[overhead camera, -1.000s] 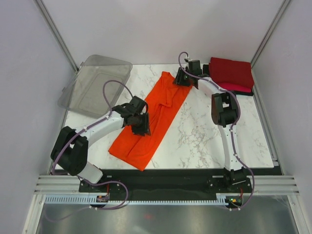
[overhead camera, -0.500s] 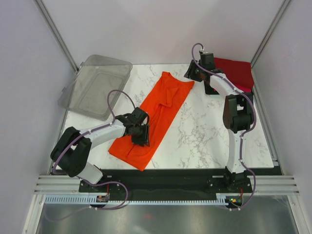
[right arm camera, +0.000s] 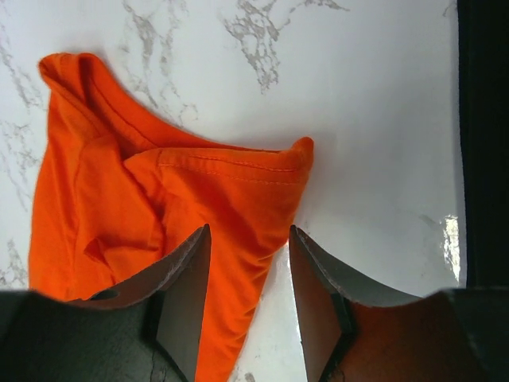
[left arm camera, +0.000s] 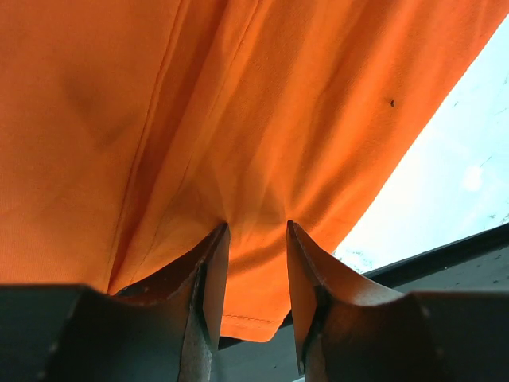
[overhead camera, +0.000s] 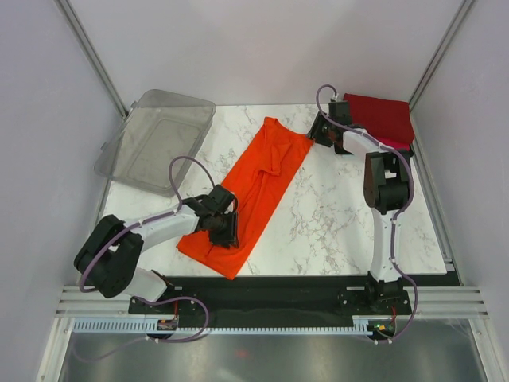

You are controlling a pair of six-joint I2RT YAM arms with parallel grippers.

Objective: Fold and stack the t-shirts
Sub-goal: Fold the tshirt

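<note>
marble table (overhead camera: pixel 334 215): left gripper (left arm camera: pixel 256 225), right gripper (right arm camera: pixel 248 229) parted, at opposite ends of orange t-shirt (overhead camera: pixel 262 179)

White arms (overhead camera: pixel 156 227) — black joints, purple cables (overhead camera: pixel 188 157).

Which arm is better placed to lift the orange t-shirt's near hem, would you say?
Left: the left gripper is open over the orange t-shirt beside that hem; the right gripper is at the far end.
</note>
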